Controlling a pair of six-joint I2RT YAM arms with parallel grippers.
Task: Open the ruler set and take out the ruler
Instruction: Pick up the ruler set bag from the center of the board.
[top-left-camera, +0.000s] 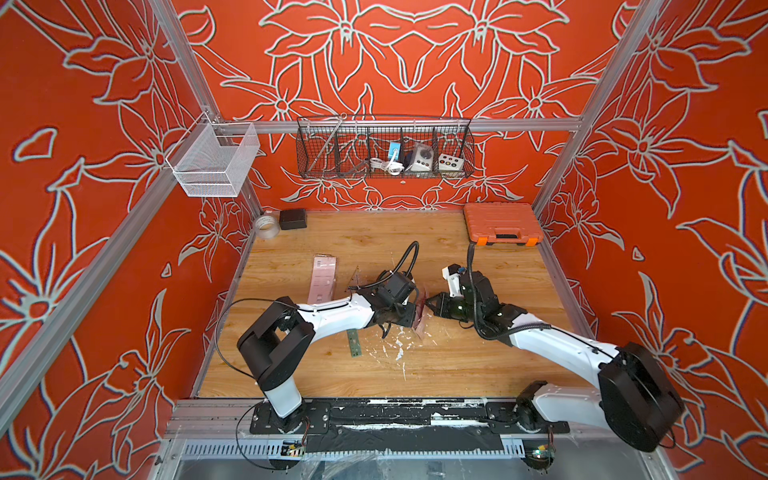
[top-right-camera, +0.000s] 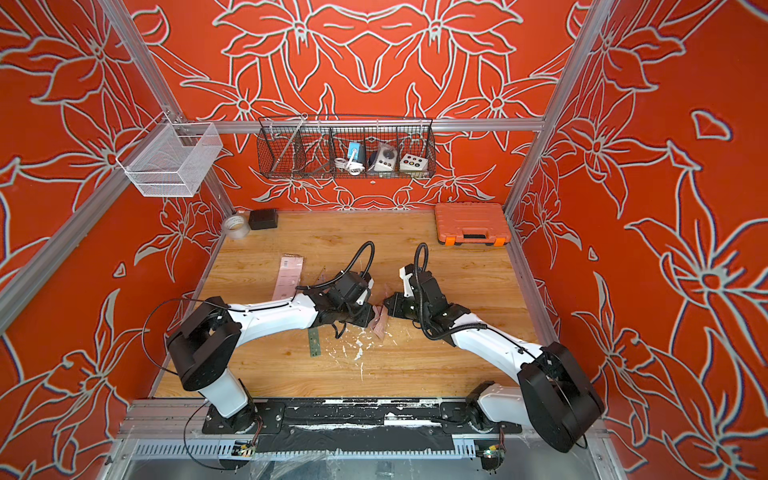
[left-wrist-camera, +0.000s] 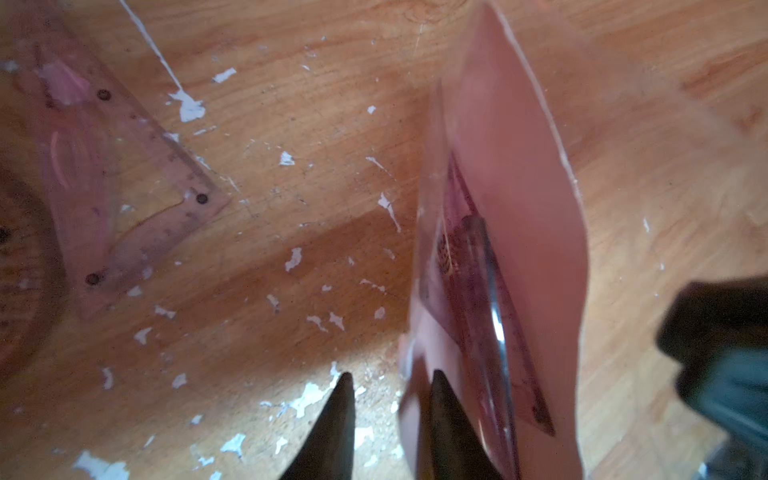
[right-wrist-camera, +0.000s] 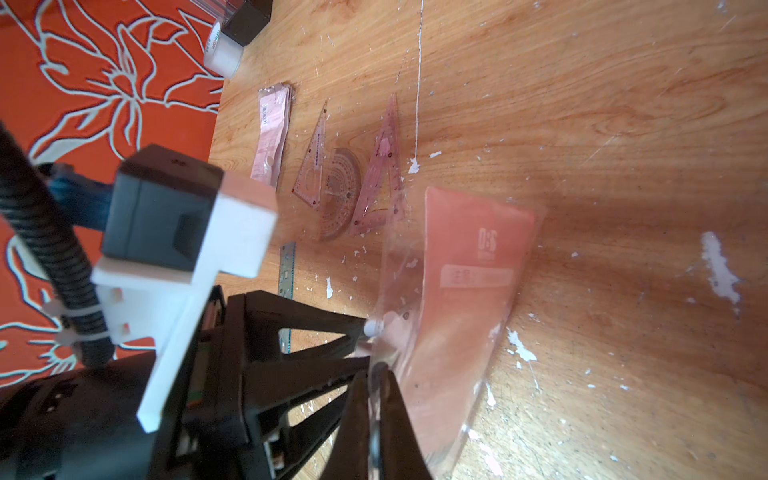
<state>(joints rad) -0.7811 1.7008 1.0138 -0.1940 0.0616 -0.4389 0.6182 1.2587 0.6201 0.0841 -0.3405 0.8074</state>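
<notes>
The ruler set, a clear pouch with a pink card (top-left-camera: 420, 323) (top-right-camera: 380, 322) (right-wrist-camera: 469, 291) (left-wrist-camera: 519, 208), stands on edge at mid-table between both grippers. My right gripper (right-wrist-camera: 374, 370) (top-left-camera: 431, 303) is shut on its clear edge. My left gripper (left-wrist-camera: 390, 378) (top-left-camera: 414, 312) has its jaws narrowly apart, one finger behind the pouch's clear wall. A clear marked piece (left-wrist-camera: 478, 291) shows inside the pouch. A green straight ruler (top-left-camera: 354, 343) (top-right-camera: 314, 343) (right-wrist-camera: 287, 270) lies flat beneath the left arm.
Two pink set squares (right-wrist-camera: 382, 174) (right-wrist-camera: 311, 166) and a protractor (right-wrist-camera: 338, 195) lie beside a pink packet (top-left-camera: 322, 278). An orange case (top-left-camera: 500, 222), tape roll (top-left-camera: 266, 226) and black box (top-left-camera: 293, 219) sit at the back. Wire baskets (top-left-camera: 384, 147) hang above.
</notes>
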